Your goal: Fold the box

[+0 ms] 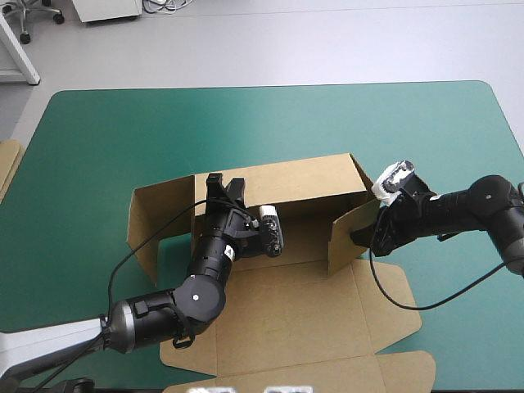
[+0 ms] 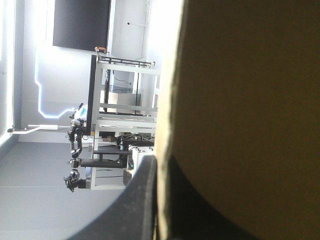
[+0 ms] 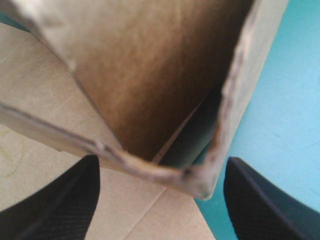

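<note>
The teal-green table [image 1: 270,123] fills most of the high view, with pale floor [image 1: 286,41] beyond its far edge, and the brown box [image 1: 282,246] stands half built near the table's middle. Its rear wall [image 1: 278,182] is raised along the far side. An end wall [image 1: 147,225] stands bent round toward the robot on the left arm's side. A short side flap [image 1: 348,237] is upright at the other end, and the lid [image 1: 295,319] lies flat on the cover toward the near edge. The left gripper [image 1: 227,187] reaches up over the box's floor to the top edge of the rear wall. In its own wrist view the left gripper [image 2: 160,160] looks level past the board, and the wall's pale cut edge runs straight out from between the fingers. One black finger [image 2: 130,205] lies right against that edge and a dark shape lies on the far face, so the gripper is nearly closed and pinches the board. The right gripper [image 1: 364,237] sits at the side flap. Seen from its wrist, the right gripper [image 3: 162,161] is spread wide. The flap's ragged corner lies just ahead of it, in the gap between the fingers [image 3: 60,200]. One finger is over the brown floor of the box and the other is over the bare cover, and neither is seen touching the board. A sliver of spare board [image 1: 8,168] shows at the table's left edge, well apart from both grippers.
</note>
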`<state>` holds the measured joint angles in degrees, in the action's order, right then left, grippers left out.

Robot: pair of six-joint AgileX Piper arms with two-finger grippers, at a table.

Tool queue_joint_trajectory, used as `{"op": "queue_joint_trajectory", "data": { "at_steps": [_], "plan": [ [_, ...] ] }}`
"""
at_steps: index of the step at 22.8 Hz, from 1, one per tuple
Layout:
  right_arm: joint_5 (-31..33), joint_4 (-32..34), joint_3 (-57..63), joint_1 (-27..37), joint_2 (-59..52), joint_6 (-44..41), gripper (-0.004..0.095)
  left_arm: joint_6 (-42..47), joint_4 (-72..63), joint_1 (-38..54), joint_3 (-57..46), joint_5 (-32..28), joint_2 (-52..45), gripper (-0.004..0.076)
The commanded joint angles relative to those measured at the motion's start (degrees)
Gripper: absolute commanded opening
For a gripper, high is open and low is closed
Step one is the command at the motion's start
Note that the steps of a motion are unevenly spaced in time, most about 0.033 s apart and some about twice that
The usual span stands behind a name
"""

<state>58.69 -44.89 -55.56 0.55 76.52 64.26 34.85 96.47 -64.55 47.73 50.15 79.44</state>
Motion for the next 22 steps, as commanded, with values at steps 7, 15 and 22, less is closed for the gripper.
{"op": "queue_joint_trajectory", "data": {
  "at_steps": [7, 15, 22],
  "plan": [
    [-10.70, -5.96, -1.15, -7.14, -2.18, 5.84, 0.0656, 1.01, 7.75, -0.24, 1.41, 2.04, -1.75, -0.0010],
    [-16.92, -4.57, -1.15, -9.99, -2.76, -2.61, 0.0531, 1.01, 7.75, -0.24, 1.41, 0.70, -1.75, -0.0010],
    [-16.59, -6.25, 0.14, -10.09, -2.76, -3.73, 0.0261, 1.01, 7.75, -0.24, 1.41, -0.33, -1.75, -0.0010]
  ]
}}
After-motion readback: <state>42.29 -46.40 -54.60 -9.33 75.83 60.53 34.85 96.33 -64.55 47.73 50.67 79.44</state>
